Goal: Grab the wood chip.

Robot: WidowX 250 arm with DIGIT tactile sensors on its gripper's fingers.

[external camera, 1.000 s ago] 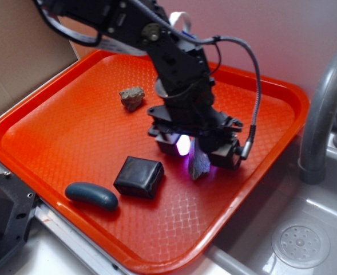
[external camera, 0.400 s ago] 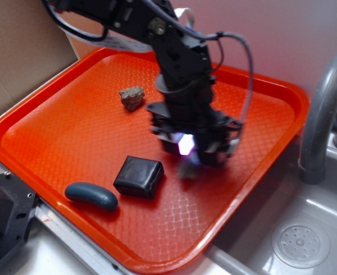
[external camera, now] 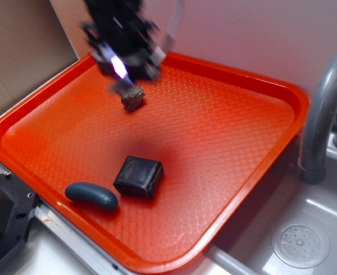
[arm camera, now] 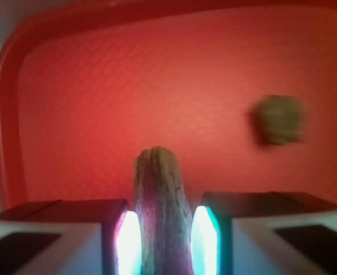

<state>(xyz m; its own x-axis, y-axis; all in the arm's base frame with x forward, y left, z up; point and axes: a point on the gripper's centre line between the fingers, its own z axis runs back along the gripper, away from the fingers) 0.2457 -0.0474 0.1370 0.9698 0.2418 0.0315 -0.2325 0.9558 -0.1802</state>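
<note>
My gripper (arm camera: 163,243) is shut on the wood chip (arm camera: 161,212), a thin grey-brown splinter with lengthwise grain that stands up between the two glowing pads (arm camera: 128,243). In the exterior view the gripper (external camera: 124,77) is blurred and held above the back left of the orange tray (external camera: 237,137), just over the lumpy rock (external camera: 133,98). The wood chip shows there only as a small dark blur (external camera: 122,87) under the fingers. In the wrist view the rock (arm camera: 280,119) lies on the tray to the upper right, apart from the chip.
A black square pouch (external camera: 138,176) and a blue-grey oval object (external camera: 91,195) lie near the tray's front left. A grey faucet (external camera: 321,109) and sink drain (external camera: 300,245) are to the right. Cardboard (external camera: 19,46) stands at the back left.
The gripper has risen and swung from the tray's middle right to the back left, over the rock, carrying the wood chip with it.
</note>
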